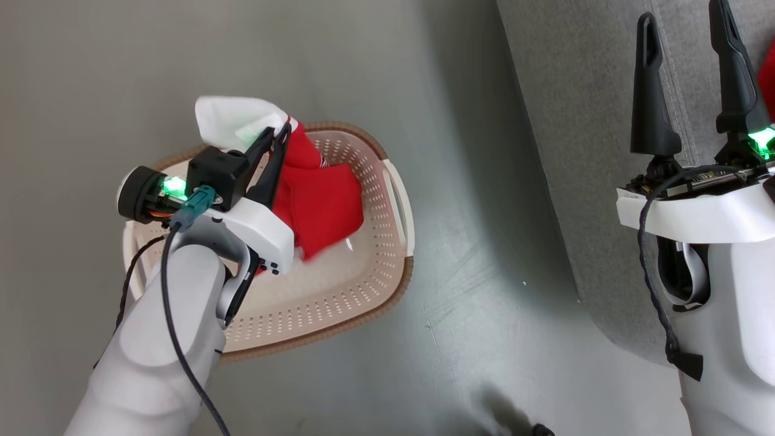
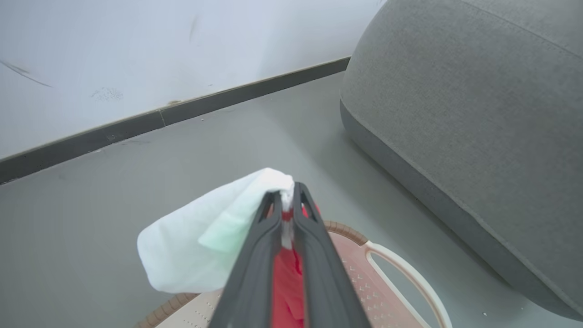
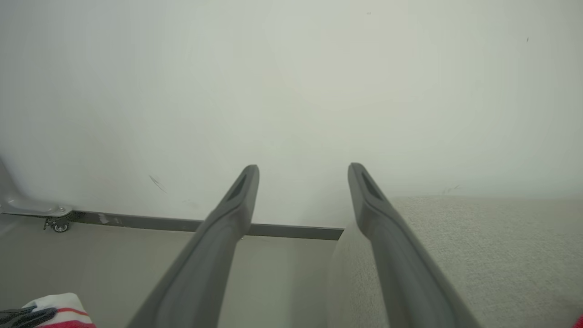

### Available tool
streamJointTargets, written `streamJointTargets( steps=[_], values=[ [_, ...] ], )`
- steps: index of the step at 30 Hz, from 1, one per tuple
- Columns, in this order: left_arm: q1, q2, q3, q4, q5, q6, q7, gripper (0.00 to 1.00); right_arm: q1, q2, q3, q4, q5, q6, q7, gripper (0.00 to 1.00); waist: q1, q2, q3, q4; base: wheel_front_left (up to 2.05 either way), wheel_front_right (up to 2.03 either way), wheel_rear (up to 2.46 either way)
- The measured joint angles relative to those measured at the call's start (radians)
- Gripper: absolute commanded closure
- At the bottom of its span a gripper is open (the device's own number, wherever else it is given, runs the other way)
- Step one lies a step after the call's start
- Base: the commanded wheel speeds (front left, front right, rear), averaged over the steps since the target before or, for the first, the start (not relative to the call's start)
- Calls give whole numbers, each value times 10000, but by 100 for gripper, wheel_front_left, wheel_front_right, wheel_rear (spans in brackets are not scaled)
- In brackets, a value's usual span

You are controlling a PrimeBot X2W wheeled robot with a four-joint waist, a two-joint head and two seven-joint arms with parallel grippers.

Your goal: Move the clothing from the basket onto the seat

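the left tool is clamped shut on the clothing, its two dark fingers pinching the cloth where a white part meets the red. in the left wrist view the white part bulges out to one side of the closed fingers and the red hangs below them. the red cloth droops into the basket, toward its far rim; whether it touches the bottom cannot be told. the right tool is open and empty, its fingers apart above the seat.

the basket stands on a smooth grey floor, near the seat's rounded edge but apart from it. a pale wall with a dark skirting strip runs behind. a small castor sits at the foot of the wall.

count: two tools, one basket, one seat. one garment is held, and one sliver of red cloth lies on the seat at the picture's right edge.
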Motion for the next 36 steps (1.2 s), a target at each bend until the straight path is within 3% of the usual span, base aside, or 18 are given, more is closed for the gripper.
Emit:
streamJointTargets(
  steps=[12,20,36],
  values=[
    [694,272,709,-1992,-67,199,-12,100,136,-341,132,416,-247,0,0,0,0,0,-1114,570,0,0,0],
    [1079,533,851,-2477,-132,180,-12,100,535,-633,598,872,-314,0,0,0,0,0,-1828,814,0,0,0],
    [1377,913,786,-2989,-138,-290,-12,100,1401,-1216,1735,1977,8,0,0,0,0,0,-3605,1290,0,0,0]
  ],
)
